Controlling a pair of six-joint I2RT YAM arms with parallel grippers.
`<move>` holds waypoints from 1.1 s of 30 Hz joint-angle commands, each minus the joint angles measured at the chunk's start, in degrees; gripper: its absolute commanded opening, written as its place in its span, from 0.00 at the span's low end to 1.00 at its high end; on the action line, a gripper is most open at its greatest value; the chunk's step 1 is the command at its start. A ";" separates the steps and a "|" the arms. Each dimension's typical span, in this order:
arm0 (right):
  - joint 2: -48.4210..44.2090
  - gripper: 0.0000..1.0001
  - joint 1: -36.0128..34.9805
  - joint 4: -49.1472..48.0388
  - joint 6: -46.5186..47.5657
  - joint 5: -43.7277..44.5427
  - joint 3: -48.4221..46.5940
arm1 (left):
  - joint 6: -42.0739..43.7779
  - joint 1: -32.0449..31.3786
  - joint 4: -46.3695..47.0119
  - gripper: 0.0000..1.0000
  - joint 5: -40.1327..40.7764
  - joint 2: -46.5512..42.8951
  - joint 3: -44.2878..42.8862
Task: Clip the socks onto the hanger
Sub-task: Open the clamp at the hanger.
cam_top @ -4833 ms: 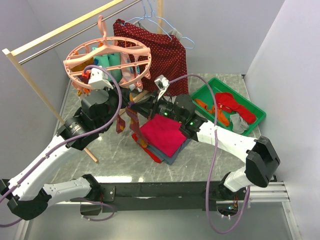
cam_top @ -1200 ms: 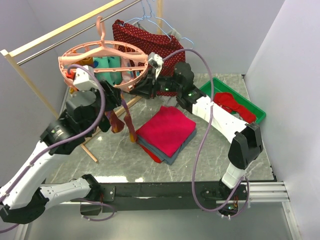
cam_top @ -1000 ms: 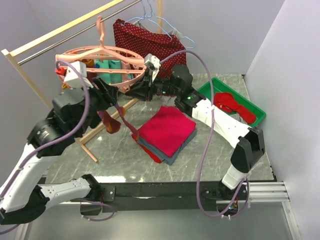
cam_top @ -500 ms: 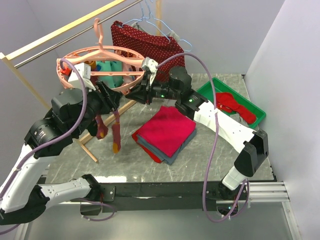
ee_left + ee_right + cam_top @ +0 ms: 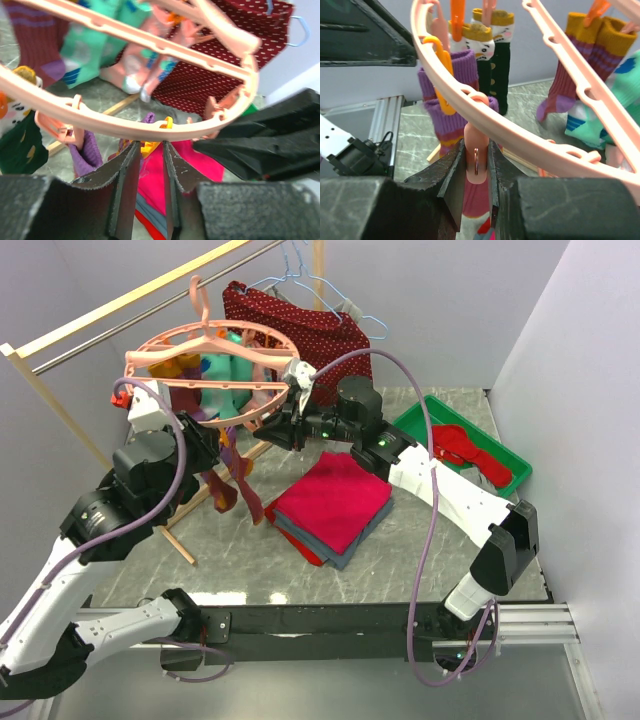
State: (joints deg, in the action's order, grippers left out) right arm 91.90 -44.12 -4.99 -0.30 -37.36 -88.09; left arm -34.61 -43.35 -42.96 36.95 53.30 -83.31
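Observation:
The pink hanger (image 5: 150, 358) hangs from the metal rod, tilted, with several socks clipped under it. My left gripper (image 5: 222, 435) is at its near rim (image 5: 125, 130). Its jaws (image 5: 150, 147) stand narrow with a yellow clip (image 5: 148, 147) between the tips. A purple-striped sock (image 5: 237, 475) dangles from that spot; it shows beside the clip (image 5: 90, 152) and from the other side (image 5: 445, 120). My right gripper (image 5: 283, 423) is at the ring's right side, shut (image 5: 477, 150) on a pink clip (image 5: 476, 142). No sock hangs from that clip.
A folded red and grey cloth stack (image 5: 330, 505) lies mid-table. A green tray (image 5: 415, 415) at the right holds red, orange and grey socks. A dark red dotted garment (image 5: 310, 330) and light-blue wire hangers (image 5: 300, 265) hang behind. A wooden rack leg (image 5: 180, 540) slants left.
The left gripper's jaws are as narrow as before, around the yellow clip at the ring's near rim. The hanger has tipped and the purple-striped sock has swung right. The right gripper has kept its hold.

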 commanded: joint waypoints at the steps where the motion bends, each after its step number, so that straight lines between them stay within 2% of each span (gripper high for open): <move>1: -4.80 0.08 -0.97 0.16 1.53 -2.62 0.99 | 2.18 3.97 5.51 0.29 4.01 0.14 2.79; 9: -5.85 0.08 -1.58 -1.07 0.91 -4.56 2.23 | 4.55 17.67 9.47 0.30 -7.05 0.93 4.12; 12: -5.68 0.08 -1.76 -2.12 0.38 -5.35 2.40 | 4.55 19.35 9.74 0.32 -9.34 1.81 3.16; 19: -3.66 0.08 -3.34 -3.18 -1.46 -5.18 1.52 | 2.80 19.80 7.98 0.36 -13.74 1.02 0.34; 23: -2.34 0.08 -4.31 -3.27 -1.37 -4.30 0.30 | 1.13 19.71 5.44 0.44 -16.73 -0.30 -1.68; 28: -0.50 0.08 -5.28 -2.92 -1.11 -3.07 -1.29 | -0.46 19.71 1.83 0.48 -20.07 -2.06 -5.10; 31: 0.38 0.08 -5.63 -2.39 -0.85 -2.80 -2.34 | -1.42 19.71 0.95 0.48 -24.45 -2.93 -6.08; 33: 0.82 0.08 -5.63 -2.74 -1.37 -3.06 -2.52 | -2.56 19.71 2.26 0.50 -30.60 -3.29 -5.55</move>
State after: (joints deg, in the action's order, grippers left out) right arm 91.68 -48.45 -6.76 -1.67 -36.34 -87.50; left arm -34.37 -23.44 -42.50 17.12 51.03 -87.44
